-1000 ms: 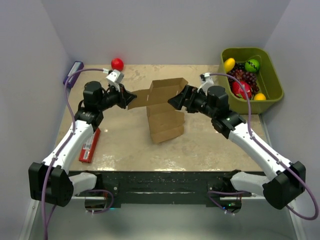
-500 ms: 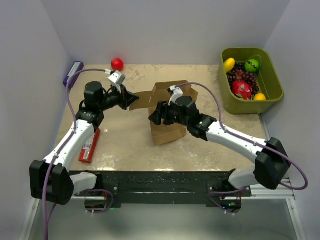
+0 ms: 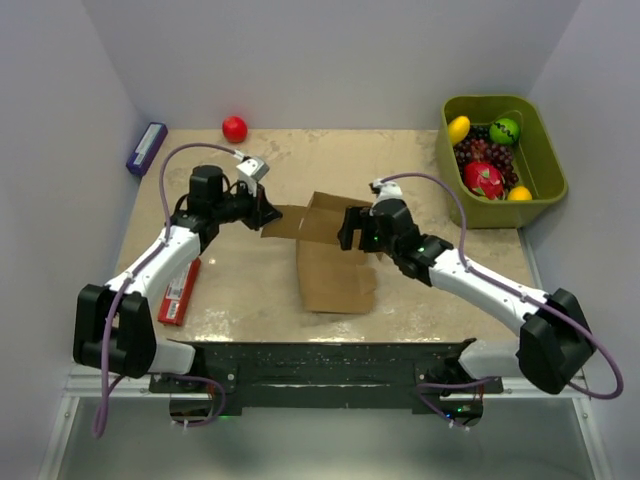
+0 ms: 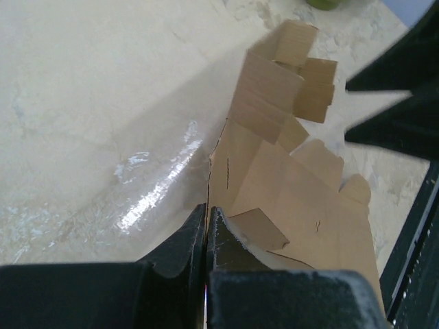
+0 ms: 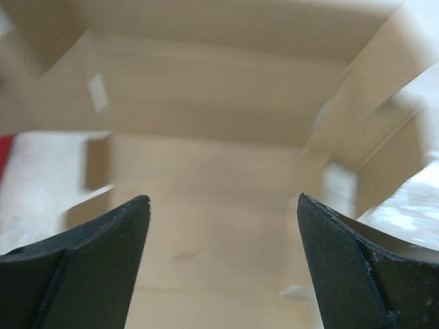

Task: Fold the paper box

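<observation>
The paper box (image 3: 335, 268) is a brown cardboard sheet, partly folded, lying in the middle of the table with its far flaps raised. My left gripper (image 3: 268, 216) is shut on the edge of its left flap; in the left wrist view the fingertips (image 4: 207, 211) pinch the thin cardboard (image 4: 295, 199) edge. My right gripper (image 3: 350, 229) hovers open over the raised far part of the sheet. The right wrist view shows its wide-apart jaws (image 5: 223, 200) with the cardboard panels (image 5: 226, 123) beyond them and nothing held.
A green bin (image 3: 545, 150) of fruit stands at the back right. A red ball (image 3: 234, 128) and a small purple box (image 3: 146, 148) sit at the back left. A flat red box (image 3: 180, 290) lies along the left side beside my left arm.
The right gripper moved down over the box. The raised sheet has dropped lower. The left gripper moved down, still holding the flap.
</observation>
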`<state>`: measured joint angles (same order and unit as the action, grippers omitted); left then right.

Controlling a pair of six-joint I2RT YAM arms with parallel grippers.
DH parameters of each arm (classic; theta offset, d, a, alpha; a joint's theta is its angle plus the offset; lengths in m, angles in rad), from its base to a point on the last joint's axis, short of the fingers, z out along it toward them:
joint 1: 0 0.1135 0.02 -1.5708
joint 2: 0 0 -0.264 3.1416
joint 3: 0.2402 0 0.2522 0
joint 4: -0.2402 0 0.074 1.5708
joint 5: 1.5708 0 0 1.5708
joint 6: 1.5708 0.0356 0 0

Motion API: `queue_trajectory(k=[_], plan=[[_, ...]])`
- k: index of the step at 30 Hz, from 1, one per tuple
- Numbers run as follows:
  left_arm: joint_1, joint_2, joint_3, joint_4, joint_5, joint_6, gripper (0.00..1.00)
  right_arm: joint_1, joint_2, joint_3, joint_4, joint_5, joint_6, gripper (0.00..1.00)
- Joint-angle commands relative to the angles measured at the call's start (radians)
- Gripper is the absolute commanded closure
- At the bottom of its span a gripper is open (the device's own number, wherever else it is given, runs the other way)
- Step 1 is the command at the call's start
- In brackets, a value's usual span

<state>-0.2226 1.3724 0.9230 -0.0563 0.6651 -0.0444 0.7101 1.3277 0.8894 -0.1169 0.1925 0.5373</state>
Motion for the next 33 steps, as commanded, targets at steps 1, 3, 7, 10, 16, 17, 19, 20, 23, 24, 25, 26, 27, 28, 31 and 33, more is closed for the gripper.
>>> queue_trajectory(k=[1,3,7,10,16,17,19,20,23,24,25,26,27,28,31,33], plan=[[-0.008,0.016,0.054,-0.028,0.178,0.115,1.00,-0.084,-0.117,-0.037,0.046,0.009,-0.183,0.07],[-0.008,0.025,0.059,-0.045,0.206,0.136,1.00,-0.087,-0.137,-0.005,0.048,-0.037,-0.256,0.04],[-0.008,0.030,0.063,-0.068,0.214,0.158,1.00,-0.087,-0.131,0.097,-0.020,-0.117,-0.322,0.05],[-0.008,0.030,0.069,-0.091,0.252,0.190,1.00,-0.087,-0.148,0.089,-0.012,-0.220,-0.463,0.05],[-0.006,0.024,0.085,-0.143,0.278,0.250,1.00,-0.087,-0.131,0.126,-0.099,-0.321,-0.669,0.09],[-0.007,0.017,0.083,-0.145,0.283,0.255,1.00,-0.087,-0.130,0.112,-0.089,-0.312,-0.689,0.10],[-0.006,0.011,0.079,-0.145,0.284,0.261,1.00,-0.087,-0.130,0.095,-0.041,-0.298,-0.715,0.11],[-0.006,0.010,0.077,-0.143,0.287,0.261,1.00,-0.087,-0.130,0.079,-0.027,-0.297,-0.740,0.11],[-0.006,0.011,0.079,-0.143,0.309,0.261,1.00,-0.087,-0.110,0.069,0.008,-0.320,-0.804,0.15],[-0.006,0.011,0.080,-0.145,0.314,0.262,1.00,-0.090,-0.104,0.069,0.022,-0.318,-0.818,0.16],[-0.006,0.008,0.079,-0.145,0.318,0.259,1.00,-0.090,-0.096,0.066,0.029,-0.326,-0.832,0.17],[-0.006,0.002,0.080,-0.143,0.321,0.261,1.00,-0.090,-0.075,0.066,0.034,-0.338,-0.855,0.19],[-0.006,-0.001,0.077,-0.143,0.321,0.258,1.00,-0.093,-0.062,0.072,0.033,-0.356,-0.861,0.20],[-0.006,-0.006,0.077,-0.139,0.323,0.253,1.00,-0.093,-0.047,0.082,0.014,-0.372,-0.864,0.22],[-0.008,-0.021,0.073,-0.125,0.335,0.245,1.00,-0.095,-0.012,0.112,-0.016,-0.447,-0.866,0.31],[-0.008,-0.024,0.071,-0.120,0.338,0.236,1.00,-0.095,-0.009,0.111,-0.020,-0.473,-0.861,0.41]])
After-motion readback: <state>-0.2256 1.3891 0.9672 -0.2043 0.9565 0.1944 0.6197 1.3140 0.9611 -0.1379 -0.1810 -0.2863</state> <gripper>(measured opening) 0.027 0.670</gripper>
